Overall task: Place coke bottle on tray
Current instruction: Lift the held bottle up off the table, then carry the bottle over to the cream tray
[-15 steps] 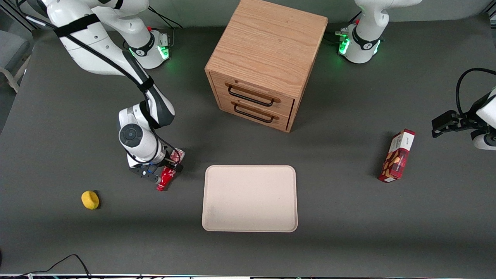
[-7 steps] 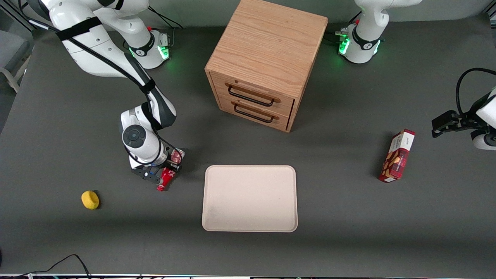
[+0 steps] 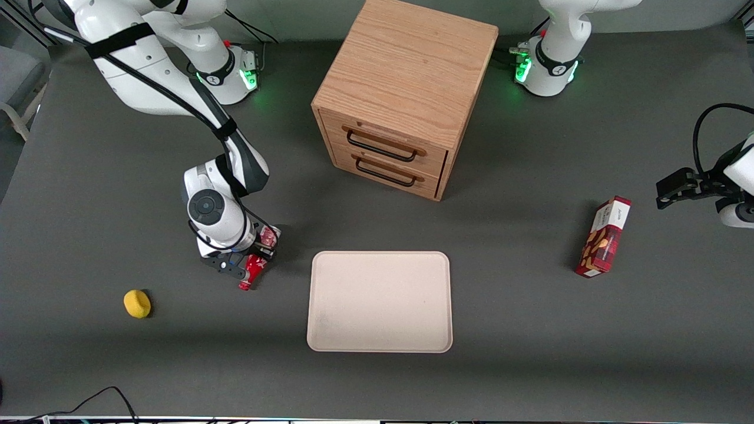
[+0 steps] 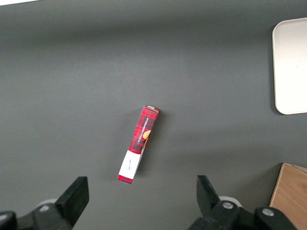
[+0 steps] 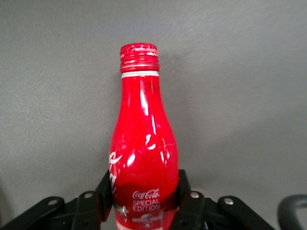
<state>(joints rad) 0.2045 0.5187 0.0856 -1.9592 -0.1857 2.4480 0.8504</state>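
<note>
The coke bottle [image 3: 252, 272] is a slim red bottle with white lettering. It lies on the dark table beside the cream tray [image 3: 380, 301], toward the working arm's end, with its red cap pointing at the front camera. My right gripper [image 3: 243, 262] is down over the bottle's wide lower body. In the right wrist view the black fingers [image 5: 106, 186] press against both sides of the bottle [image 5: 144, 139], so the gripper [image 5: 144, 189] is shut on it. The bottle's base end sticks out past the gripper. The tray holds nothing, and its edge also shows in the left wrist view [image 4: 290, 62].
A wooden two-drawer cabinet [image 3: 406, 94] stands farther from the front camera than the tray. A red snack box [image 3: 604, 237] lies toward the parked arm's end and also shows in the left wrist view [image 4: 139, 143]. A small yellow object [image 3: 137, 304] lies near the bottle.
The fingers have narrowed from a wide spread onto the bottle's sides and the wrist has shifted slightly. The bottle has stayed in place on the table.
</note>
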